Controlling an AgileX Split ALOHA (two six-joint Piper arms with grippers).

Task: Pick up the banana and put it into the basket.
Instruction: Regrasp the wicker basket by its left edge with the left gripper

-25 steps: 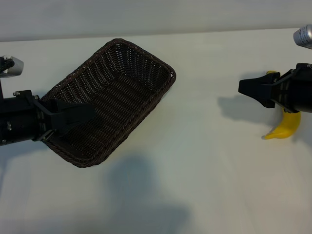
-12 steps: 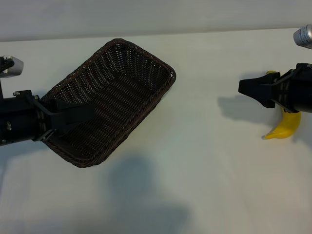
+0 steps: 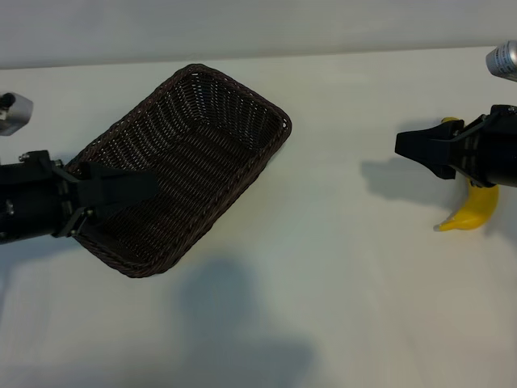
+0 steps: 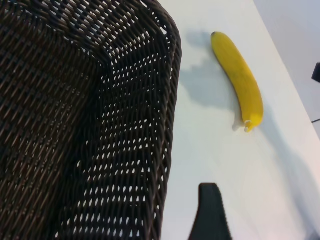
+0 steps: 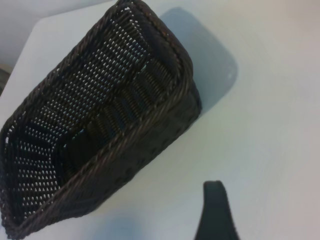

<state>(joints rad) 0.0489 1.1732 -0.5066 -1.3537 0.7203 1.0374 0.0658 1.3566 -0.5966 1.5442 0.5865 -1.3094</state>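
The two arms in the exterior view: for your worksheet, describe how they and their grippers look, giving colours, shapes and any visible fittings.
Both arms are matt black. The left gripper and right gripper each narrow to blunt, wedge-shaped black fingers. Thin dark cables or rods run along both wrists. Near each arm sits a silvery metal part, at the left edge and at the upper right corner. No markings are readable.

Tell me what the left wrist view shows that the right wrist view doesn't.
Only the left wrist view shows the banana, lying whole on the table beside the basket, apart from it. Only the right wrist view shows the basket's full outline and empty inside. Both share the basket, the white table and one dark finger of that arm's own hand.
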